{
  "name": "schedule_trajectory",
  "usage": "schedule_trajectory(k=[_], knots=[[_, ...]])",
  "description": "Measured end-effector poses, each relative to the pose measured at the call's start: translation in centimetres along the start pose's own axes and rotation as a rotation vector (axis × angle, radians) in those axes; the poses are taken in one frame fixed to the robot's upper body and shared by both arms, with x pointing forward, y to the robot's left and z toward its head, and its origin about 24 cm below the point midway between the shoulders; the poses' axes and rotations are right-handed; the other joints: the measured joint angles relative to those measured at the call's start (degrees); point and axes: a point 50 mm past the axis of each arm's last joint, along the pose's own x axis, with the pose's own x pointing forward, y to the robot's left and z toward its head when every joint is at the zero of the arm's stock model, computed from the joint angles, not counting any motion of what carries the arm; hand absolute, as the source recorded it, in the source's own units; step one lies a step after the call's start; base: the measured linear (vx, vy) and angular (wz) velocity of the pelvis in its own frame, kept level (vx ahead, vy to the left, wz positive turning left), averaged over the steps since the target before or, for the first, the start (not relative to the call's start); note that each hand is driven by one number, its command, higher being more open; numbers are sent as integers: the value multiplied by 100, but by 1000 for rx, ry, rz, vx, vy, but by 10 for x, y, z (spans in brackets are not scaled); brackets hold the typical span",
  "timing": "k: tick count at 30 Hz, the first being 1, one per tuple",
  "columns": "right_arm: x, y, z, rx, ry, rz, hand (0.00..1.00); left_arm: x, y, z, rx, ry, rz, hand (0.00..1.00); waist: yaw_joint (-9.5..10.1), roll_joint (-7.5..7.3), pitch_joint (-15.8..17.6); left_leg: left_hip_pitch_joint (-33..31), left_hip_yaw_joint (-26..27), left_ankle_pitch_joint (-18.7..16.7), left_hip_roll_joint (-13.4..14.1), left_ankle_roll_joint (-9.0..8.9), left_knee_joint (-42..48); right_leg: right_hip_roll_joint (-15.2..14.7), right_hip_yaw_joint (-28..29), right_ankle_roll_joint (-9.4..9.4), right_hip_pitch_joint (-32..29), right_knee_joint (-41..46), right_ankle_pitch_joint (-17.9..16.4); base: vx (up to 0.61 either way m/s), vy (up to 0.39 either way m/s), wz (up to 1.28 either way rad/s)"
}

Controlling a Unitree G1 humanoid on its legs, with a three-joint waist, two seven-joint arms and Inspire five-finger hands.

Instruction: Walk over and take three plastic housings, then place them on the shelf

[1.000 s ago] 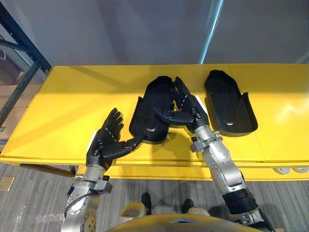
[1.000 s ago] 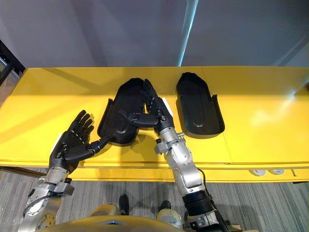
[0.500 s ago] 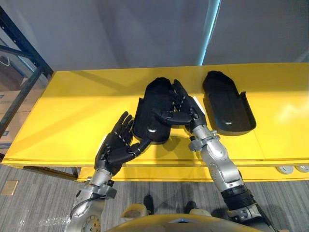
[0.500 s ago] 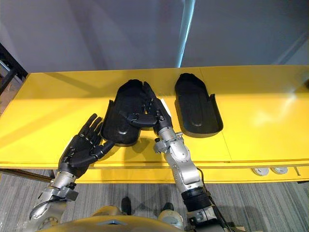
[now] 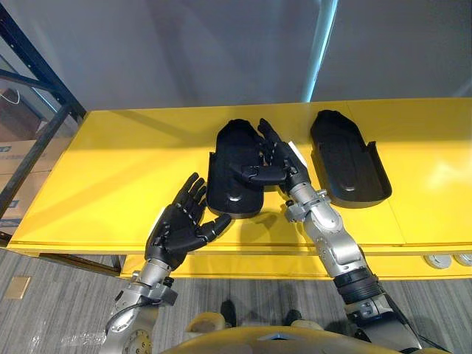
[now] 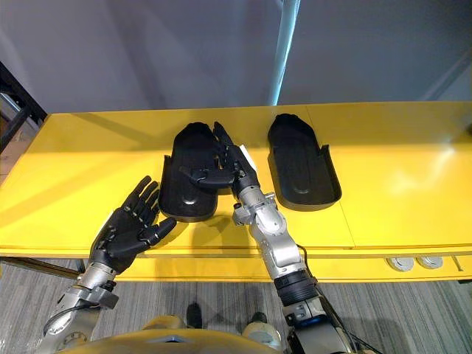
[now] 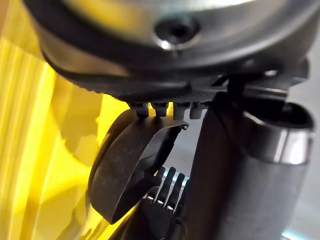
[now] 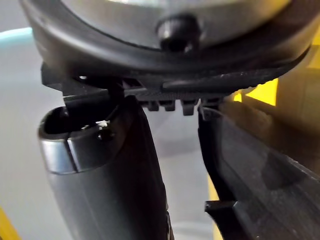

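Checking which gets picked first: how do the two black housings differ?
The left housing has the right hand on it, thumb across its hollow; the right housing lies untouched. The open left hand lies near the left housing's near end, none by the right housing. Both black, hollow side up, on the yellow table.

The right hand (image 5: 284, 168) has swung the left housing (image 5: 232, 158) straight; the left hand (image 5: 177, 225) shifted nearer.

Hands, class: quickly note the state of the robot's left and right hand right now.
Left hand: open, holding nothing.
Right hand: open, straight fingers resting on the left plastic housing.
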Motion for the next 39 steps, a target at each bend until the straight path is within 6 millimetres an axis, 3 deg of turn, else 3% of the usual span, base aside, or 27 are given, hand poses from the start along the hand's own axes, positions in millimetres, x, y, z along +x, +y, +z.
schedule_trajectory(k=[9, 13, 16, 18, 23, 26, 30, 39], knots=[[6, 4, 1, -84, 7, 16, 100, 1, 2, 2, 60, -19, 84, 100, 77, 5, -10, 8, -69, 72, -2, 0, -40, -2, -63, -13, 8, 49, -9, 0, 0, 3], [7, 5, 10, -125, -29, 4, 100, 1, 13, 21, 222, -133, 247, 100, 83, -44, -34, 24, -116, 141, -3, -2, -108, 1, -106, -19, 4, 77, -13, -12, -8, 6], [-1, 4, 46, -155, -184, -7, 100, -2, 24, 44, 343, -260, 371, 100, 90, -79, -50, 20, -105, 140, -3, -2, -100, 1, -98, -19, 4, 79, -12, 0, 0, 0], [-11, 5, 81, -201, -347, -22, 100, -4, 28, 62, 417, -330, 422, 100, 74, -144, -75, 35, -43, 129, 6, -3, -99, 10, -44, -19, -6, 78, -9, 4, 3, -10], [-31, -12, 123, -241, -566, -127, 100, 0, 24, 76, 491, -390, 431, 100, 6, -299, -160, 103, 73, 56, 31, -8, -98, 34, 83, -14, 9, 52, -2, 8, 2, -15], [-43, -23, 126, -255, -601, -170, 100, 0, 24, 76, 497, -386, 420, 100, -67, -342, -189, 103, 129, 36, 33, -10, -100, 49, 148, 10, 10, -24, 24, 22, 8, -11], [-62, -33, 111, -274, -551, -209, 100, 5, 20, 77, 539, -376, 356, 100, -95, -344, -191, 108, 197, 12, 38, -11, -96, 55, 182, 9, 7, -36, 33, 39, 14, -5], [-82, -28, 93, -414, -454, 17, 100, 5, 5, 85, 653, -324, 57, 100, -167, -342, -186, 56, 192, -73, 41, -20, -54, 62, 187, 22, 16, -119, 41, 33, 8, -1]])
